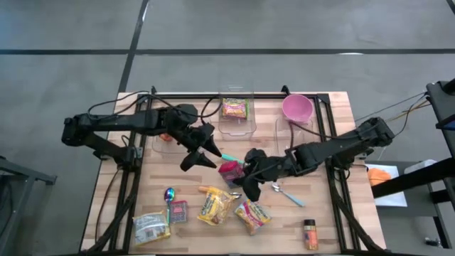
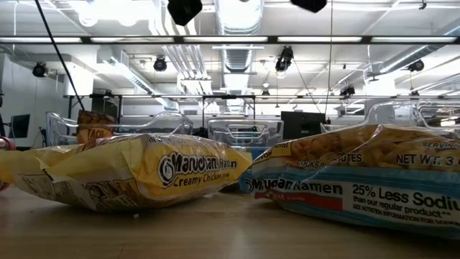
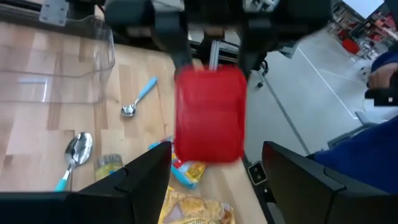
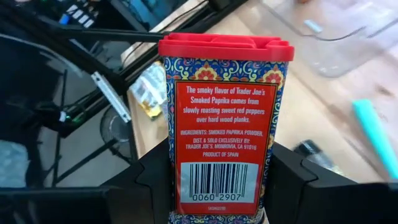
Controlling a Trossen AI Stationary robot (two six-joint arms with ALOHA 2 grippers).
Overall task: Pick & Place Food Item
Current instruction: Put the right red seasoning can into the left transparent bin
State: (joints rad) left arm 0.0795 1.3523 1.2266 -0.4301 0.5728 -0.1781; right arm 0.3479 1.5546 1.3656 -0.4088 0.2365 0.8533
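Seen from above only as a small red-pink shape near mid tabletop [image 1: 334, 107], half covered by the right hand [image 1: 238, 174]; read clearly from the right wrist as a paprika tin [image 4: 225, 124] with red lid, clamped upright between that hand's two fingers. Blurred to a plain red block in the left wrist view. Left hand [image 1: 201, 155] hovering just beside the tin, fingers spread wide, gripping nothing. Blocked at table height by two ramen packets [image 2: 136, 173], both hands out of sight there. Counted from above: three clear bins [image 1: 236, 114], one holding a packet; one pink bowl [image 1: 297, 108]; four spoons, among them one with a blue handle [image 1: 286, 193]; one small spice jar [image 1: 310, 235] near the front edge. Labels of the other front packets too small to read.
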